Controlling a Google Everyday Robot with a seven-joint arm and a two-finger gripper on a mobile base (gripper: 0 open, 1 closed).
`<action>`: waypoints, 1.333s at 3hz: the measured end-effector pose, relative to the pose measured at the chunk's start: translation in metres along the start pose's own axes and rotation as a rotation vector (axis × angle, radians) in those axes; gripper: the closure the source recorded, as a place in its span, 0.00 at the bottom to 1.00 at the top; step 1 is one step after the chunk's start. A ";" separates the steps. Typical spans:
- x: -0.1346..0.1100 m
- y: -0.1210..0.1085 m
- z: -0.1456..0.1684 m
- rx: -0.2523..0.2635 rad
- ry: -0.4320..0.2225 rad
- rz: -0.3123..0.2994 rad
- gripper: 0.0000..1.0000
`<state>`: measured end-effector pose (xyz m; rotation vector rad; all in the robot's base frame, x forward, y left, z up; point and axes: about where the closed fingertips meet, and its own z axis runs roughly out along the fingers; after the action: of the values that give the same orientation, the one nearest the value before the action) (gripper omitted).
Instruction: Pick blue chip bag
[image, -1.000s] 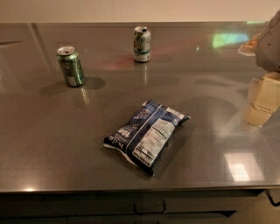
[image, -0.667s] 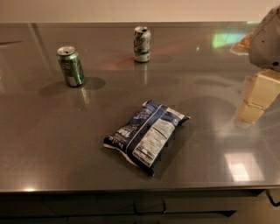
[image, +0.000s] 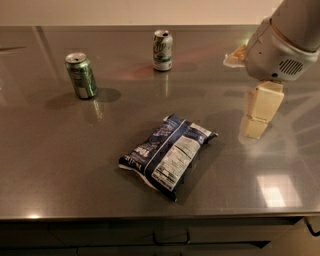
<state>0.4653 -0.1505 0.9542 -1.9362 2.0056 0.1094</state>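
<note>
The blue chip bag (image: 167, 155) lies flat on the steel counter (image: 60, 165), near the front middle, with its white nutrition panel facing up and its long side running diagonally. My gripper (image: 258, 113) hangs from the white arm (image: 280, 45) at the right, well above the counter. It is to the right of the bag and a little farther back, apart from it and holding nothing that I can see.
A green soda can (image: 81, 75) stands at the back left. A white and green can (image: 162, 50) stands at the back middle. The counter's front edge (image: 150, 216) runs along the bottom, with dark drawers below it.
The arm and gripper have moved left, closer to the bag, and more of the arm is in view. The bag and both cans have not moved.
</note>
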 end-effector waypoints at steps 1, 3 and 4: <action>-0.019 -0.002 0.027 -0.047 -0.011 -0.109 0.00; -0.040 0.002 0.077 -0.132 0.048 -0.272 0.00; -0.046 0.009 0.094 -0.173 0.070 -0.314 0.00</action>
<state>0.4754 -0.0783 0.8789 -2.3693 1.7559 0.1412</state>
